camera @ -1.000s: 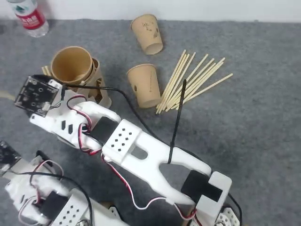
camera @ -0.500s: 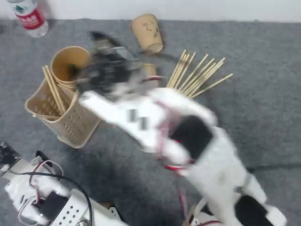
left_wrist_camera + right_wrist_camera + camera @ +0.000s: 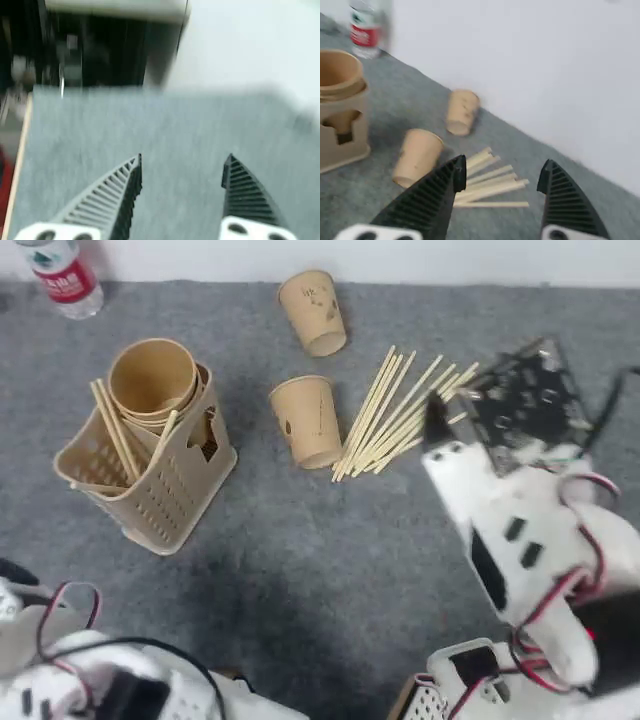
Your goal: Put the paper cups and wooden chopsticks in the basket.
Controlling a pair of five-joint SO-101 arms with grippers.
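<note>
Both claws are spread wide. Right claw (image 3: 502, 170) hangs near the loose chopsticks (image 3: 400, 415), left claw (image 3: 183, 162) over the surface (image 3: 175, 125). One cup (image 3: 308, 420) lies just beside the chopsticks, another cup (image 3: 315, 310) farther back. The basket (image 3: 160, 505) holds stacked cups (image 3: 150, 375) plus sticks (image 3: 112, 430).

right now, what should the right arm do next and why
Probably lower the right jaws onto the loose chopsticks and close. The jaws stand open and empty, aimed at that pile, which lies on the mat outside the basket.
</note>
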